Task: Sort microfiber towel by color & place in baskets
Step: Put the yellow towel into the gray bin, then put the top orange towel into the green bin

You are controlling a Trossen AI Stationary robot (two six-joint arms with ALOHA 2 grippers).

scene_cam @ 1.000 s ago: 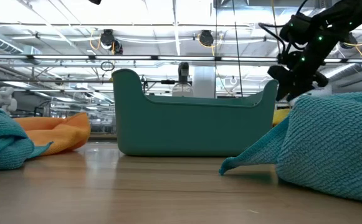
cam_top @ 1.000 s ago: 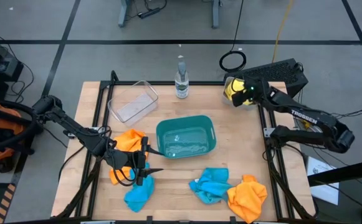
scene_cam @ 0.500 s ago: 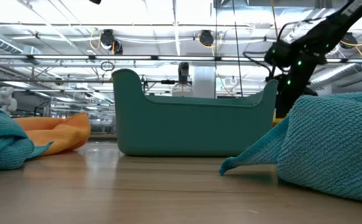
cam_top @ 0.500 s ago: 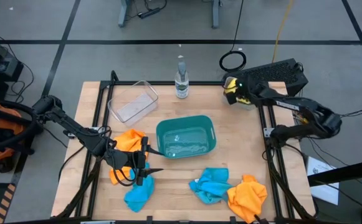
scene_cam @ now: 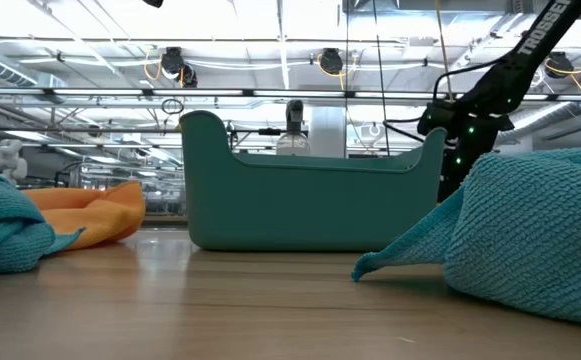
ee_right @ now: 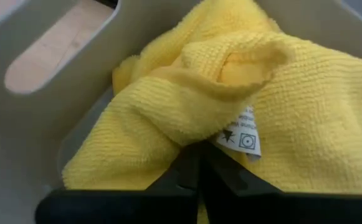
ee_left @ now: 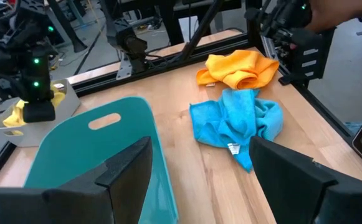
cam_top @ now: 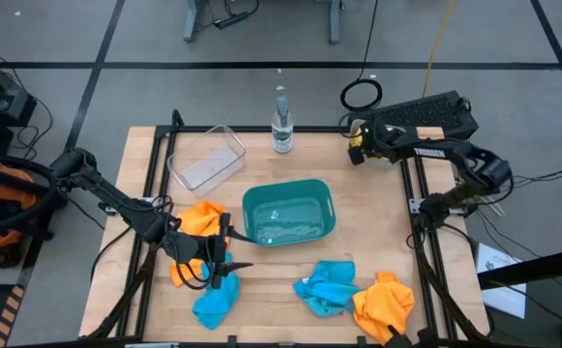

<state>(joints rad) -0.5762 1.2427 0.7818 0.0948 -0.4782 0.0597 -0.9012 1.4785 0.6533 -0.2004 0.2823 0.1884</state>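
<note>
Right gripper (ee_right: 196, 163) pinched shut on crumpled yellow microfiber towel (ee_right: 230, 87), directly ahead inside pale grey plastic tub (ee_right: 37, 118) at far-right table corner; left gripper (ee_left: 199, 180) open, well apart.

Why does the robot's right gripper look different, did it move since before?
Yes. The right gripper slid left toward the clear bottle, down into the grey basket holding a yellow towel.

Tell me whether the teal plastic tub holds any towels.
Empty. From above, the teal plastic tub shows only its bare glossy floor; the blue and orange microfiber towels lie on the wooden table outside it.
</note>
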